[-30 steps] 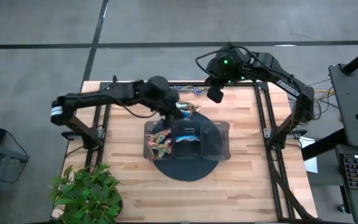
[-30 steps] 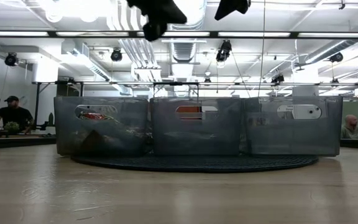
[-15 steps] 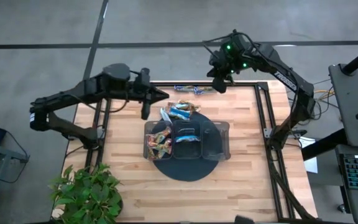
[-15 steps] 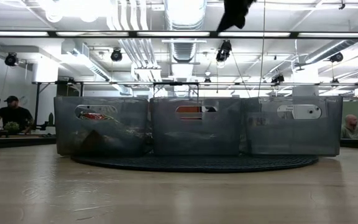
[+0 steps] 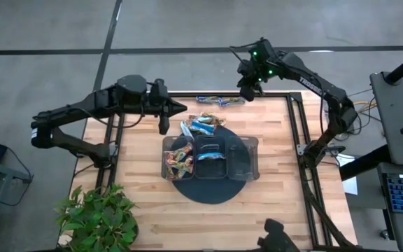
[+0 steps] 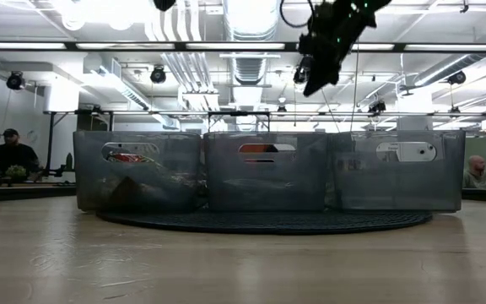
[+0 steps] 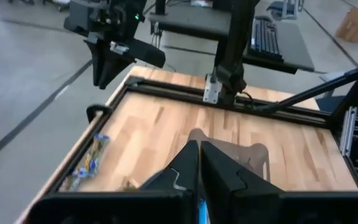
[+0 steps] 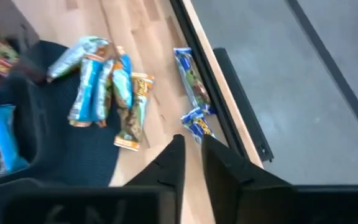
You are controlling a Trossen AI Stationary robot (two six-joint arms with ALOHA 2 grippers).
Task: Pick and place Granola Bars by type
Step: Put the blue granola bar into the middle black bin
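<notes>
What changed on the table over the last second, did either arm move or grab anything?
The left gripper pulled back from over the tray to the table's left side, shut and empty. The right gripper moved lower by the far edge, above the dark blue bars, its fingers just parting. The loose bars and the tray's contents stayed put.

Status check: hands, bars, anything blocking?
Left hand shut, empty, hanging left of the loose bars. Right hand slightly open over the two dark blue bars at the far edge. Tray partly sorted. Nothing blocking.
</notes>
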